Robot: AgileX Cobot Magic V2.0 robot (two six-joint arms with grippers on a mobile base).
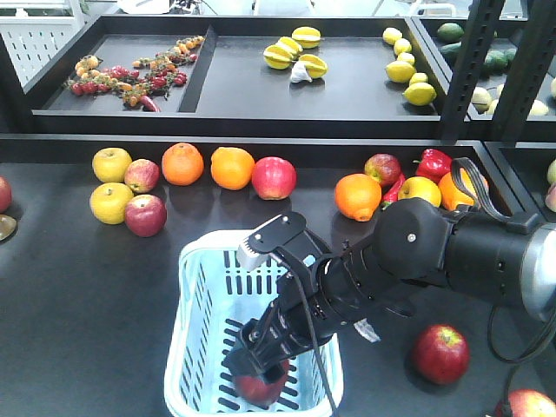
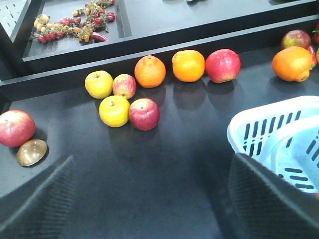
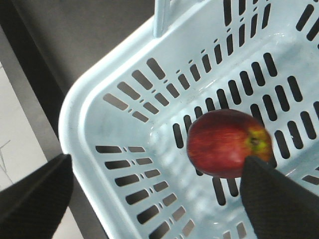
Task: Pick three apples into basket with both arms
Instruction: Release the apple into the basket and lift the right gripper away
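**Front view.** The black right arm point(image 1: 452, 243) is slanting down from the right into the pale blue-white rectangular slotted plastic basket point(image 1: 187, 339). Its right pincer point(image 1: 261, 360) is hanging just over a dark red apple with a yellow-green patch point(image 1: 261, 389), which is lying on the basket floor near the front wall. The pincer is hiding the upper part of this fruit. Only this view is showing two more dark red apples on the dark surface point(image 1: 87, 304). The second apple point(image 1: 441, 354) is lying to the right of the basket, apart from it. The third apple point(image 1: 526, 404) is being cut off by the lower right corner.

**Right wrist view.** The two black finger pads point(image 3: 279, 199) are standing wide apart, so the right pincer is released and gripping nothing. The apple is resting on the slotted floor with its yellow-green end turned toward the right-hand pad. That pad is overlapping the apple's lower edge, and whether the two are touching cannot be told.

**Left wrist view.** The left pincer point(image 2: 154, 204) is appearing here alone. It is hovering over the bare surface with its blurred pads spread and nothing between them. One basket corner is showing at the right, cut off by the frame. Yellow apples point(image 2: 98, 83), oranges point(image 2: 150, 71) and a pinkish-red apple point(image 2: 223, 65) are lying along the back edge
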